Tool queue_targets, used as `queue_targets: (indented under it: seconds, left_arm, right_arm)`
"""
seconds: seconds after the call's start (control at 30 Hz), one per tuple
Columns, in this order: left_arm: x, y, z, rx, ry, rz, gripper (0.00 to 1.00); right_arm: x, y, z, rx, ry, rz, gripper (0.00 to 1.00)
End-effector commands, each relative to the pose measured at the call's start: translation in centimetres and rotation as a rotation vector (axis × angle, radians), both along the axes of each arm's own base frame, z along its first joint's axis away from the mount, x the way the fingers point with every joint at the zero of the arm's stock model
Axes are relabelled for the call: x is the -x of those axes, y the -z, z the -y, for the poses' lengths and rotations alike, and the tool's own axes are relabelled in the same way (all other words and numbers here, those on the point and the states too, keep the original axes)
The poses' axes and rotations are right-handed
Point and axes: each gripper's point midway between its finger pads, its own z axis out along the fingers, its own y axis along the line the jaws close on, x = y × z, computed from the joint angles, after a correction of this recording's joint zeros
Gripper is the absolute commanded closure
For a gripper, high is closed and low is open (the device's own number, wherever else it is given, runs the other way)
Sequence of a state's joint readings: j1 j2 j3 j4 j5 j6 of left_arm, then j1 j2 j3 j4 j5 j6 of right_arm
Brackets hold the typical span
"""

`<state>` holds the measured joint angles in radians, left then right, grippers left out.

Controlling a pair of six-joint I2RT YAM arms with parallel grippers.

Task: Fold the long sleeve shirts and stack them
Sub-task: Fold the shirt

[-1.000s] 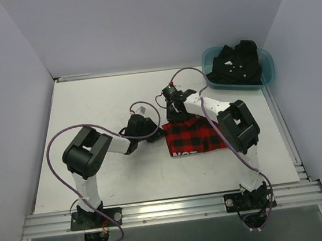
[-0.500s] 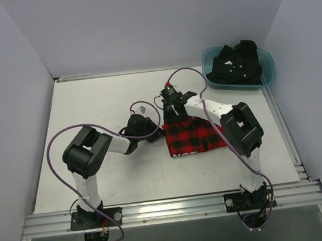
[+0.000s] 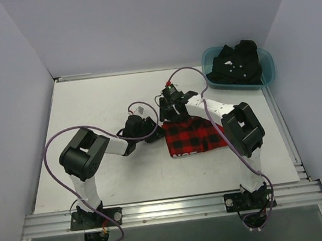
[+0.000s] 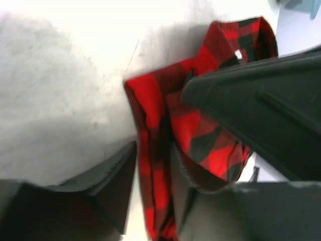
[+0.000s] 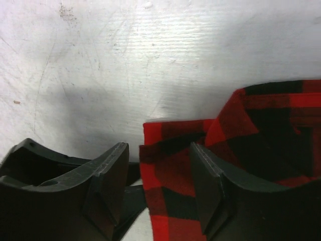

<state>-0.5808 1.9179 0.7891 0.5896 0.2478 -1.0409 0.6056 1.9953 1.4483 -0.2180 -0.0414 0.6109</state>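
1. The red-and-black checked shirt lies folded into a compact block on the table, a little right of the middle. White marks show along its near edge.
2. The black shirt sits heaped in a teal tub at the far right corner of the table, well apart from the checked shirt. It has a few small white marks on it.
3. The left gripper is low at the left edge of the checked shirt, close to that shirt's far left corner.
4. In the left wrist view, its fingers stand apart. A folded edge of the checked cloth runs between them and looks loose rather than pinched. The jaws are parted and grip nothing.
5. The right gripper is at the same far left corner of the checked shirt, just beside the left gripper.
6. In the right wrist view, its fingers sit on either side of the shirt's corner. The cloth lies flat on the table between them. A narrow gap shows between one finger and the cloth, so these jaws are also parted and hold nothing.
7. Both arms bend inward from their bases at the near edge of the table. A purple cable loops along each arm.
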Motion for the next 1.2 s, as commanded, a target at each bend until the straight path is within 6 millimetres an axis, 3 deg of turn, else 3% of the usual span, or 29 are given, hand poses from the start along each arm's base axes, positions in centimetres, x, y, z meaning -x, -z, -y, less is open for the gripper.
queue_targets:
  seconds: [0.0, 0.07, 0.1, 0.13, 0.17, 0.2, 0.23, 0.27, 0.33, 0.37, 0.4, 0.47, 0.5, 0.57, 0.6, 0.63, 0.67, 0.7, 0.77, 0.83, 0.93, 1.07, 1.17]
  left_arm:
    - [1.1, 0.1, -2.6, -0.068, -0.033, -0.035, 0.49]
    - [1.6, -0.2, -3.5, -0.115, -0.036, -0.039, 0.38]
    - [1.5, -2.0, -3.6, -0.113, -0.037, -0.003, 0.3]
    - [1.6, -2.6, -3.9, -0.127, -0.039, 0.005, 0.24]
    - [1.7, -2.9, -4.7, -0.179, -0.051, 0.001, 0.18]
    - [1.5, -5.0, -4.8, -0.184, -0.059, 0.046, 0.13]
    - [1.5, -5.9, -5.0, -0.205, -0.065, 0.062, 0.13]
    - [1.3, -6.9, -5.3, -0.247, -0.073, 0.082, 0.13]
    - [1.5, -9.2, -4.6, -0.242, -0.063, 0.127, 0.14]
    - [1.6, -9.9, -4.2, -0.235, -0.051, 0.137, 0.15]
    - [1.1, -10.8, -3.3, -0.215, -0.044, 0.15, 0.17]
    - [1.0, -11.5, -1.2, -0.182, -0.005, 0.161, 0.25]
    - [0.4, -11.2, 0.3, -0.173, 0.021, 0.155, 0.27]
    - [0.2, -10.7, 2.4, -0.16, 0.051, 0.156, 0.37]
    - [-0.5, -9.7, 3.4, -0.16, 0.055, 0.146, 0.41]
    - [-0.8, -9.8, 4.5, -0.126, 0.055, 0.151, 0.46]
    - [-1.1, -9.3, 5.0, -0.114, 0.053, 0.145, 0.48]
    - [-1.5, -7.6, 5.4, -0.126, 0.049, 0.119, 0.5]
    - [-1.7, -5.7, 5.4, -0.137, 0.031, 0.079, 0.56]
    - [-1.3, -2.7, 4.4, -0.182, -0.002, 0.025, 0.61]
    - [-0.8, 0.2, 2.3, -0.23, -0.04, -0.025, 0.63]
    - [-1.9, 2.3, -0.4, -0.286, -0.078, -0.074, 0.63]
    - [-3.8, 2.5, -1.8, -0.332, -0.08, -0.057, 0.63]
  right_arm:
    - [-0.8, -5.8, 2.5, -0.008, 0.027, 0.107, 0.48]
    - [-0.4, -7.7, 4.9, -0.023, 0.067, 0.13, 0.48]
    - [-0.2, -8.2, 5.8, -0.034, 0.084, 0.136, 0.47]
    - [0.3, -10.0, 6.8, -0.066, 0.107, 0.164, 0.46]
    - [0.8, -9.3, 8.8, -0.075, 0.14, 0.138, 0.46]
    - [1.2, -9.4, 9.9, -0.088, 0.16, 0.136, 0.46]
    - [1.6, -11.0, 11.1, -0.124, 0.187, 0.168, 0.46]
    - [2.3, -9.7, 12.8, -0.155, 0.217, 0.135, 0.47]
    - [2.7, -10.7, 14.8, -0.23, 0.266, 0.157, 0.47]
    - [2.8, -11.0, 14.9, -0.307, 0.266, 0.155, 0.48]
    - [3.1, -9.7, 17.2, -0.341, 0.332, 0.131, 0.49]
    - [2.7, -10.1, 18.3, -0.459, 0.39, 0.155, 0.51]
    - [3.6, -8.8, 18.3, -0.53, 0.39, 0.116, 0.52]
    - [2.8, -8.8, 19.5, -0.623, 0.445, 0.152, 0.55]
    - [3.8, -6.8, 20.1, -0.653, 0.487, 0.106, 0.56]
    - [3.3, -6.8, 20.3, -0.684, 0.491, 0.139, 0.58]
    - [3.5, -6.0, 20.5, -0.705, 0.507, 0.131, 0.58]
    - [4.4, -3.9, 20.9, -0.742, 0.563, 0.072, 0.6]
    - [4.4, -2.8, 21.5, -0.779, 0.597, 0.079, 0.62]
    - [5.3, -0.5, 22.3, -0.798, 0.659, 0.043, 0.65]
    - [6.4, 1.9, 22.8, -0.745, 0.695, -0.001, 0.67]
    - [7.1, 2.6, 22.9, -0.677, 0.699, -0.025, 0.67]
    - [7.6, 2.4, 22.0, -0.605, 0.663, -0.035, 0.67]
